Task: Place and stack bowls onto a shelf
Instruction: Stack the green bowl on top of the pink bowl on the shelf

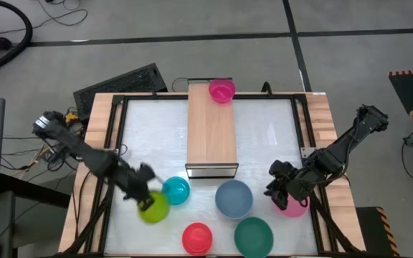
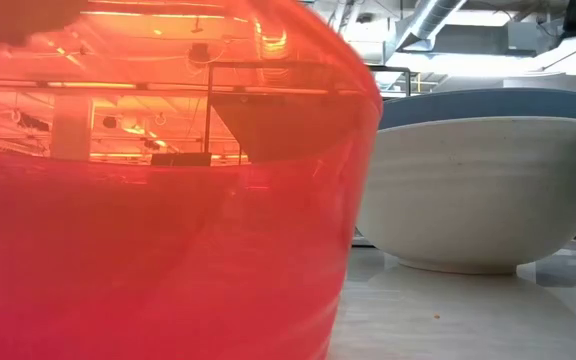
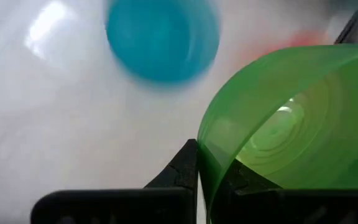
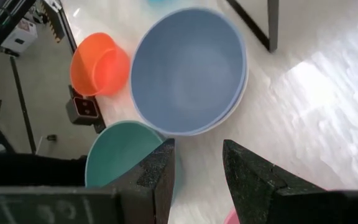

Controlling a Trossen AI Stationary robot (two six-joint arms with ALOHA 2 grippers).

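Grip comes first: the left gripper [image 1: 146, 192], at the lower left of the high view, has its jaws pinched on the rim of the lime green bowl [image 1: 153, 208], one finger inside the wall and one outside, as the left wrist view shows. The cyan bowl [image 1: 176, 190] sits on the table, clear of the raised lime bowl. The shelf [image 1: 211, 129] runs down the centre of the table [image 1: 264, 136], carrying 1 bowl so far, the magenta-pink bowl [image 1: 221, 89] at its far end.

The right gripper [image 1: 284, 188] hovers at the lower right above the pink bowl [image 1: 293, 206], jaws partly apart and holding nothing. The grey-blue bowl [image 1: 234, 198], dark green bowl [image 1: 254, 236] and red bowl [image 1: 197, 237] wait along the bottom of the frame.

Risks, as I judge them: a thin rim pinch may let the lime bowl pivot or slip during the lift, and the swing toward the shelf could knock the cyan bowl aside. Stacking onto the magenta-pink bowl off-centre could leave it tilted or push that bowl off the shelf's end.
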